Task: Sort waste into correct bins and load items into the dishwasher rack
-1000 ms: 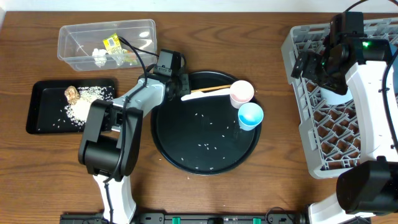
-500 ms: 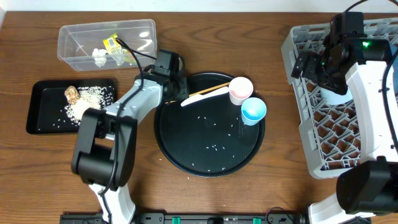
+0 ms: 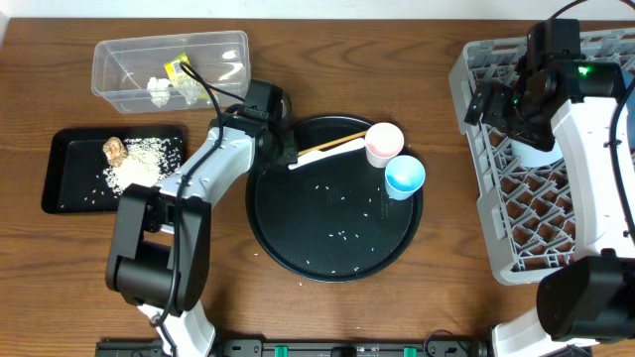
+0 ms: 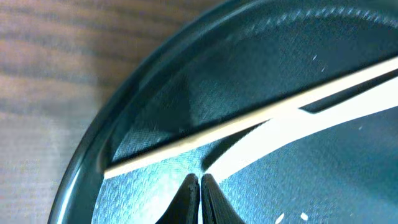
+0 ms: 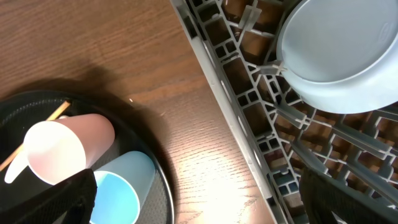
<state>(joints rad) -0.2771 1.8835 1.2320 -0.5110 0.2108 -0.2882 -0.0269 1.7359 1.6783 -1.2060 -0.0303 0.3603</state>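
My left gripper (image 3: 286, 154) is shut and empty at the upper left rim of the large round black tray; in its wrist view the closed fingertips (image 4: 199, 186) rest on the tray floor. My right gripper (image 3: 479, 107) is wide open and empty over the grey rack's left edge (image 3: 483, 188). The white bowl (image 3: 531, 154) lies in the rack (image 5: 342, 56). The pink cup (image 3: 385, 144) and light-blue cup (image 3: 404, 176) stand on the round tray. The wrapper (image 3: 181, 71) and tissue (image 3: 157, 89) lie in the clear tub (image 3: 129, 59). Rice (image 3: 139, 159) and the brown lump (image 3: 113, 150) lie in the black tray (image 3: 69, 198). The dark-blue bowl is partly hidden behind my right arm.
The round black tray (image 3: 298, 238) holds a chopstick (image 3: 337, 145), a white knife (image 3: 313, 155) and scattered rice grains (image 3: 337, 235). Bare wooden table lies between this tray and the rack.
The left arm's elbow has swung to the left. The round tray with its cups has shifted slightly to the right. The right arm has not moved.
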